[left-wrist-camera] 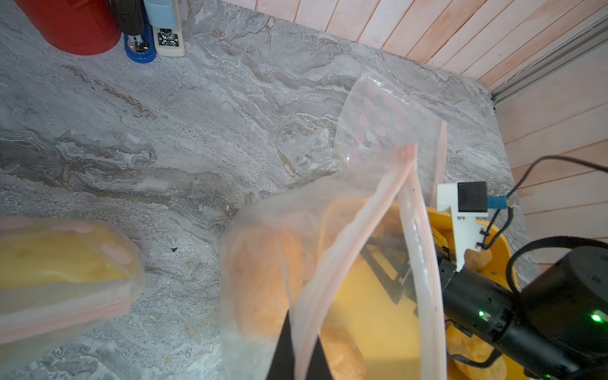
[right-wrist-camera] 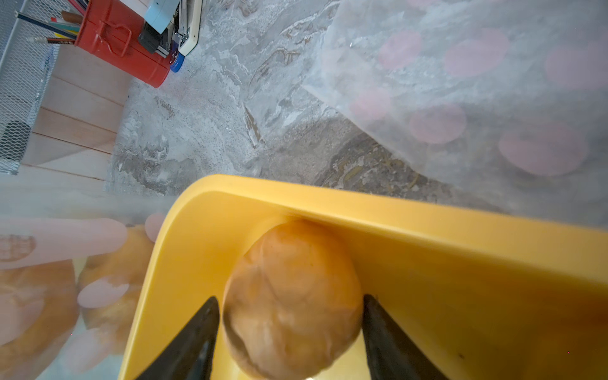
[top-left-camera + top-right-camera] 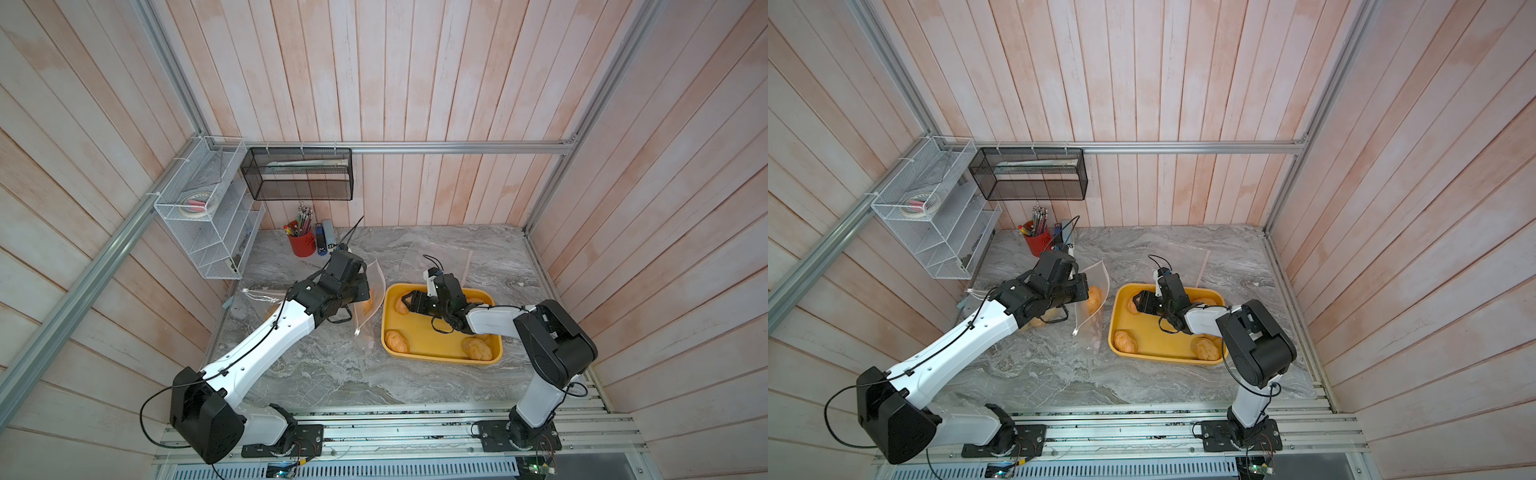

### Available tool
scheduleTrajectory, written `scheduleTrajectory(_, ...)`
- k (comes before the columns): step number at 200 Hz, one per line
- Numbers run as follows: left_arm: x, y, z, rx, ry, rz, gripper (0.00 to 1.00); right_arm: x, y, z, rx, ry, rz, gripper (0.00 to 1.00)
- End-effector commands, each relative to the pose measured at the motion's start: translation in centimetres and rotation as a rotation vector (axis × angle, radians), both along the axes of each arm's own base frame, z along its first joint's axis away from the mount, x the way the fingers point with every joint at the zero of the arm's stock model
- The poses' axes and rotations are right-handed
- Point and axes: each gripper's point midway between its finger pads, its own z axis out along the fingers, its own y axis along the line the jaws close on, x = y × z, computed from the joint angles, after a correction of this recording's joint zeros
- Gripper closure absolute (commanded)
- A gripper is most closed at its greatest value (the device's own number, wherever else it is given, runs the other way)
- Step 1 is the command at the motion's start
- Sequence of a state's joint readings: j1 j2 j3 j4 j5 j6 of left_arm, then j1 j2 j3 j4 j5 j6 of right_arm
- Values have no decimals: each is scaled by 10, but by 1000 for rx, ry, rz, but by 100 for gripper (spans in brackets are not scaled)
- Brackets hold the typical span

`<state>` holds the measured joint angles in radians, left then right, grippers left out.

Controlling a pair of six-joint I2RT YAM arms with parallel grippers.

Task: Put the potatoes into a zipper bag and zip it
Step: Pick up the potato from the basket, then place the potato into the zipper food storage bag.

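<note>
a: where's the potato (image 2: 292, 302)?
b: far left corner of the yellow tray (image 2: 329, 204), tight against the wall. my right gripper (image 2: 290, 299) straddles it, half-wide; can't tell if it's pinched.
a: left side?
b: left gripper (image 1: 302, 332) is clamped on the zipper bag (image 1: 329, 230) rim, mouth lifted just left of the tray.
a: advice?
b: squeeze across the middle and lift clear of the wall before swinging left. lumpy skin may slip.
</note>
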<state>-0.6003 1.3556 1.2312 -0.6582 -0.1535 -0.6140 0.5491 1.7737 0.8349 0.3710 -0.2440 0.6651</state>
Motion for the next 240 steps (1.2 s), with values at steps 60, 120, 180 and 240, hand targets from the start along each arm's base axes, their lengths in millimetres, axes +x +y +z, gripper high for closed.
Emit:
scheduleTrajectory(60,-2,3,9,-19,-31,5,100,-7,-3,18,6,-26,0,70)
scheduleTrajectory(120,-2,2,10,-25,-34,-2,100,-26,-19,67,40,-117,-12,75)
scheduleTrajectory(180,-4,-9,10,-61,-38,-57,100,-71,-23,158,95,-303,9,81)
scheduleTrajectory(240,-3,-13,5,-68,-27,-69,100,-123,17,246,175,-490,150,81)
